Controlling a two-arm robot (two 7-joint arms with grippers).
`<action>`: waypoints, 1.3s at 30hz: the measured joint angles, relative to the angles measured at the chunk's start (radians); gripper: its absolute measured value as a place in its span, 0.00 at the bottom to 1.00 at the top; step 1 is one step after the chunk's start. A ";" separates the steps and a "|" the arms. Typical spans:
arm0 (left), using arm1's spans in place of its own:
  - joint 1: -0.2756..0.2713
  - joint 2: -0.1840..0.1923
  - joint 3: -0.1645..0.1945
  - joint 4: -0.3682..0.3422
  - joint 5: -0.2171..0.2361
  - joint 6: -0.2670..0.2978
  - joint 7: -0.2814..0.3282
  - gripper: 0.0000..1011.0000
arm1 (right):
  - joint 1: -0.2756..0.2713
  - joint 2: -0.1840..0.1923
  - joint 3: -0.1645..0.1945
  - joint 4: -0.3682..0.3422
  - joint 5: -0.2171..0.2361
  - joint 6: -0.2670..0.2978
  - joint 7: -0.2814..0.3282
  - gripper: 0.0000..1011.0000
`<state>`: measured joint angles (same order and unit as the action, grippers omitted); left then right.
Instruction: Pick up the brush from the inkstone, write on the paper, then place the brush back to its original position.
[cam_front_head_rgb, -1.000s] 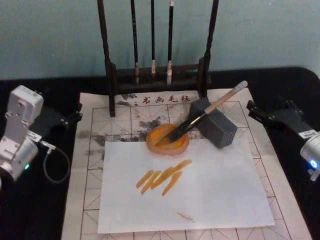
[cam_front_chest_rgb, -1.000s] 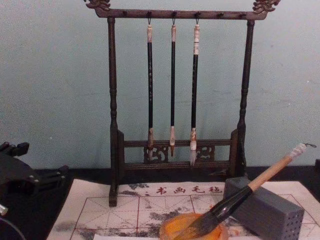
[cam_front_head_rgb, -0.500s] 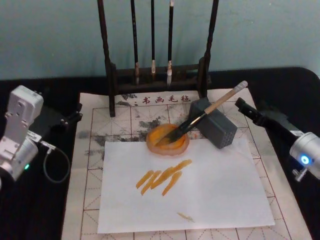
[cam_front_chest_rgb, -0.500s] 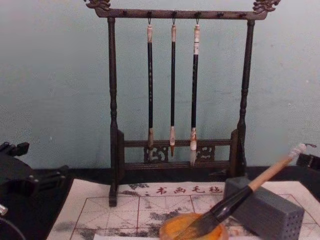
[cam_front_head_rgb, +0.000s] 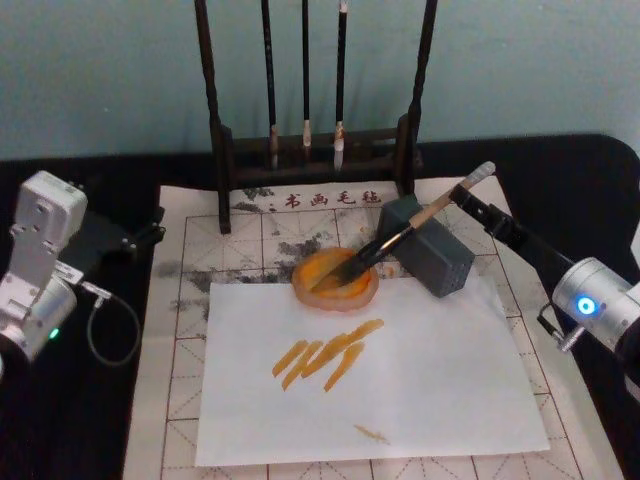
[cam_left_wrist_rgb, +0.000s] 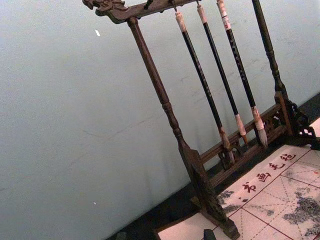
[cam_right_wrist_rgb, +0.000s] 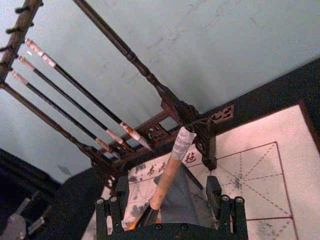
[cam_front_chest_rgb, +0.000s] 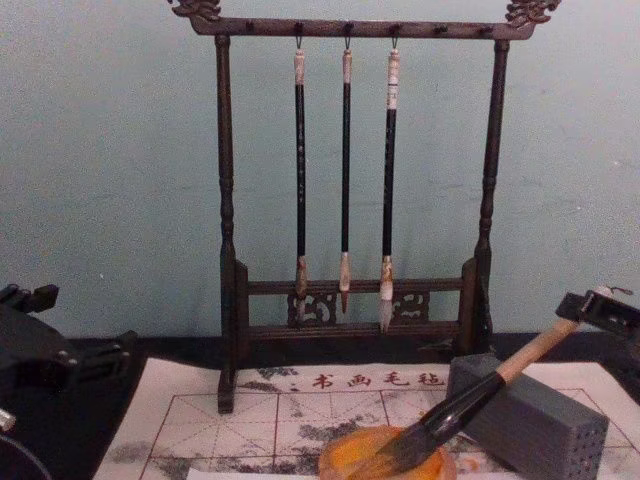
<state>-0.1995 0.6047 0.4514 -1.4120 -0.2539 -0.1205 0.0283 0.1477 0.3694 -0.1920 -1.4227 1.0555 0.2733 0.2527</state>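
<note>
The brush (cam_front_head_rgb: 400, 232) lies slanted, its dark tip inside the inkstone (cam_front_head_rgb: 318, 291) and its tan handle leaning on the upper edge of the grey block (cam_front_head_rgb: 441, 263). The whitish cap points up, toward the far right. The inkstone sits on the paper (cam_front_head_rgb: 188, 340), touching the far edge of a plain white sheet (cam_front_head_rgb: 430, 372) that covers the middle of the paper. The block stands just beside the inkstone, on its right. On the white sheet there are several orange strokes (cam_front_head_rgb: 326, 355) near the inkstone, and 1 small stroke close to the near edge.

The right gripper (cam_front_head_rgb: 468, 198) reaches in from the right and is at the upper end of the handle. In the right wrist view its 2 fingers (cam_right_wrist_rgb: 213, 192) are spread, 1 on each side of the handle, and a gap shows on both sides, so they do not press the wood. The cap sticks out past the fingertips.

The left gripper (cam_front_head_rgb: 128, 238) is parked at the left edge of the paper, over the black table (cam_front_head_rgb: 80, 425), well apart from the brush. It is spread wide.

Behind the paper stands a dark wooden rack (cam_front_head_rgb: 222, 150) with 3 thin brushes (cam_front_chest_rgb: 345, 170) hanging tips down.
</note>
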 joint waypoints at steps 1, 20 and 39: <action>0.000 0.000 0.000 0.000 0.000 0.000 0.000 0.99 | 0.003 -0.003 0.000 0.005 0.008 0.002 0.000 0.99; 0.000 0.000 0.000 0.000 0.000 0.000 0.000 0.99 | 0.070 -0.028 -0.034 0.098 0.101 0.006 0.016 0.99; 0.000 0.000 0.000 0.000 0.000 0.000 0.000 0.99 | 0.111 -0.031 -0.061 0.159 0.159 -0.020 0.028 0.99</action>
<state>-0.1995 0.6047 0.4513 -1.4120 -0.2539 -0.1205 0.0283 0.2584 0.3379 -0.2533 -1.2636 1.2145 0.2530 0.2805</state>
